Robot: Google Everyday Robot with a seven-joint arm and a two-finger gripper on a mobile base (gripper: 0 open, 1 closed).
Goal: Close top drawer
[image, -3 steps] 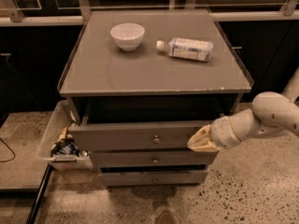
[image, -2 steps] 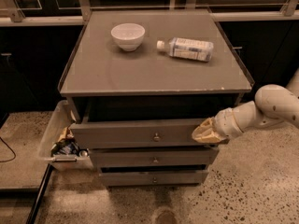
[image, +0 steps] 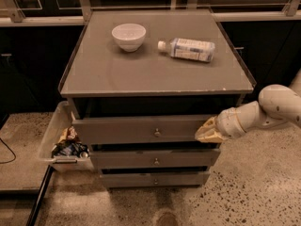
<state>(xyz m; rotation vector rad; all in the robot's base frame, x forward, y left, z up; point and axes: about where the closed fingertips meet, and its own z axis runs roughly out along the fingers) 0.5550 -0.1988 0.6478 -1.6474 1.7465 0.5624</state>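
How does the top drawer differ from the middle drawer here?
The top drawer looks wider than the middle drawer. The top drawer stands pulled out; the middle drawer sits further back. The gripper is at the top drawer's right end, not at the middle drawer. Both are grey, each with a small round knob at centre.

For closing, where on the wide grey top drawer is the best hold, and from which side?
The wide grey top drawer stands pulled out, flat front toward the camera. Its small round metal knob, centred, is a graspable part; come straight from the front. The gripper sits at the front's right end, where pushing likely works too.
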